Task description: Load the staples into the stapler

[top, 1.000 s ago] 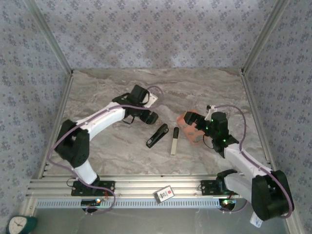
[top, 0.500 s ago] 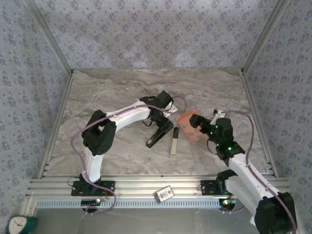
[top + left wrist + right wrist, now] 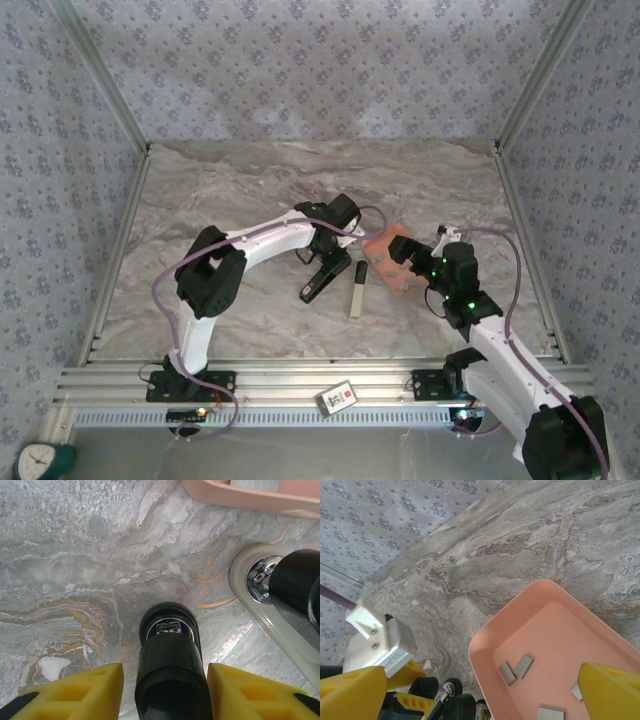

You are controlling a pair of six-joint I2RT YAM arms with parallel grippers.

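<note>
Top external view first: the marble worktop (image 3: 200, 190) is walled on three sides with patterned panels, and both arms reach in from the near edge toward its middle. My left arm (image 3: 255, 240) bends round from the near-left corner. My right arm (image 3: 500, 340) comes in from the near-right corner.

A pink tray (image 3: 383, 243) sits a little right of the centre. The right end effector (image 3: 480, 695) hangs over the tray's right side with its yellow fingers (image 3: 350, 687) spread wide apart and nothing between them.

The black stapler (image 3: 322, 283) lies around the middle of the worktop, angled, well apart from every edge. The left end effector (image 3: 165, 672) is down over its far end. On the left wrist camera the yellow pads (image 3: 100, 685) stand either side of the stapler's rounded black nose, close beside it, with a thin grey strip of marble showing on the left side only, so I read them as apart rather than clamped.

A slim pale bar with a black end (image 3: 357, 290) lies between the stapler and the tray, just beside the stapler.

Several short grey staple strips (image 3: 515, 669) lie loose on the tray floor.
</note>
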